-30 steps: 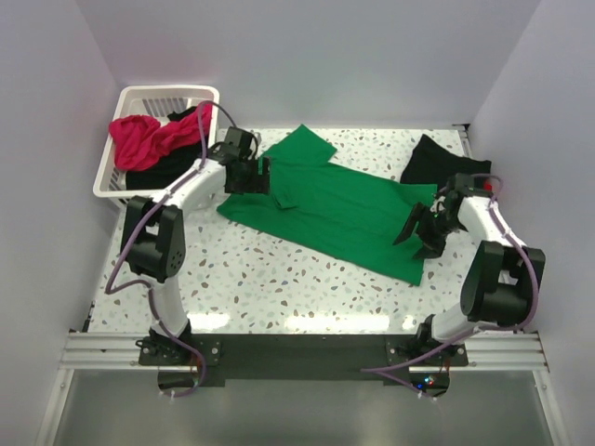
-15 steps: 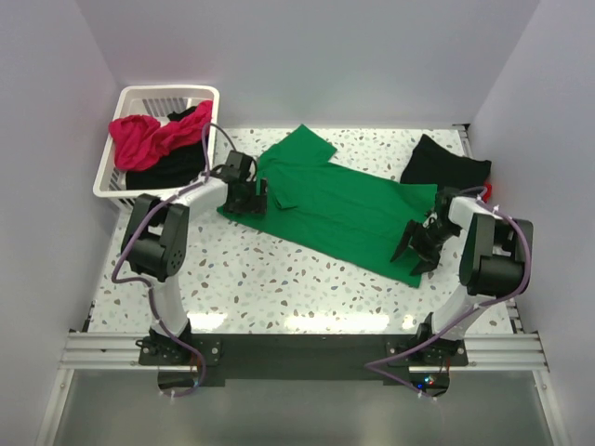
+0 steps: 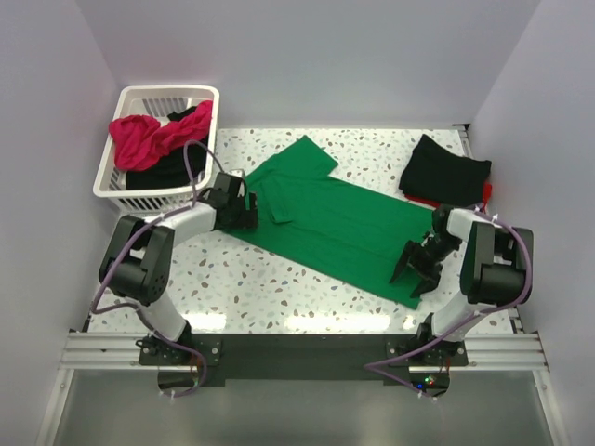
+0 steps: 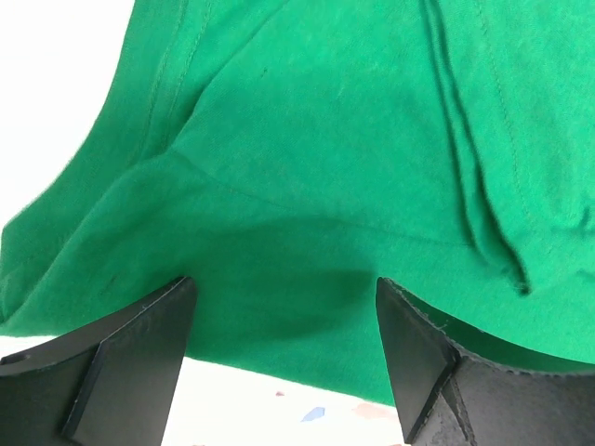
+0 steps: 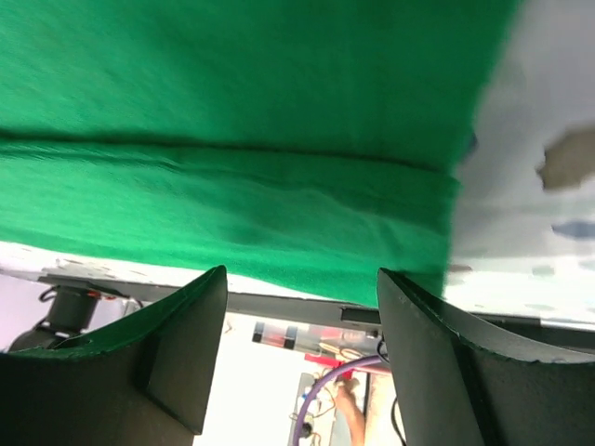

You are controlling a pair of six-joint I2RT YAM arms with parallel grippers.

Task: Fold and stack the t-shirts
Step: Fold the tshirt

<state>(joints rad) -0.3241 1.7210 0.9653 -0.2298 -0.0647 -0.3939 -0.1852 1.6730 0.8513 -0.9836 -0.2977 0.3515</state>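
Our left gripper (image 4: pixel 284 290) has its fingers spread. The near-left edge of the green shirt (image 4: pixel 316 186) lies between and just beyond them, and nothing is pinched. Our right gripper (image 5: pixel 302 279) is spread too, with the shirt's hem running across just ahead of its fingertips.

Over the last second both grippers have come down and toward us. The left has dropped from above the shoulder fold to the cloth's edge, and the right has slid to the hem corner. The shirt has come with them and lies about as long and flat on the table (image 3: pixel 279 279) as before. We judge the smoothing about done; the first fold can begin once each gripper closes on an edge.

Beyond the right gripper, right next to the hem's far corner, a black shirt (image 3: pixel 444 169) lies over a red shirt (image 3: pixel 486 191). Beyond the left gripper, the basket (image 3: pixel 119 98) holds a pink shirt (image 3: pixel 139 139) and a second black shirt (image 3: pixel 167 172), still to be folded.
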